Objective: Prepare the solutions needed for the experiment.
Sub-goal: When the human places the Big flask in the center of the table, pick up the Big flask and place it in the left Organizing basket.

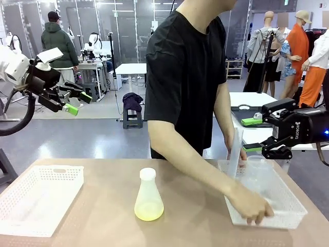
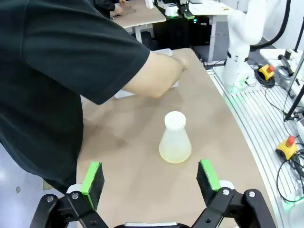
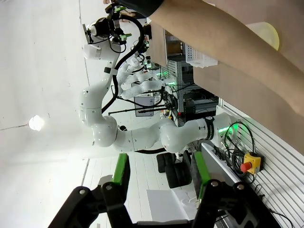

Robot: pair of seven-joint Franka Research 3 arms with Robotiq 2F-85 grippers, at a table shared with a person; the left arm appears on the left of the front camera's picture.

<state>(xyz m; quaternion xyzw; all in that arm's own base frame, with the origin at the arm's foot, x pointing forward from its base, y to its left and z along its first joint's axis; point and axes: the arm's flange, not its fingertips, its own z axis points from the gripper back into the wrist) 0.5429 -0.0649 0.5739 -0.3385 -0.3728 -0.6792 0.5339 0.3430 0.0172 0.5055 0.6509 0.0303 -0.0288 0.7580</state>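
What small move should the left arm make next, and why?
Probably ease the left gripper down toward the flask: it is open and empty, the flask stands upright and free ahead, and the person's hand is away at the basket.

solutions (image 1: 149, 211) | pale yel-grn liq, shallow layer | in upright frosted flask (image 1: 147, 188) | table (image 1: 103, 222) ctr
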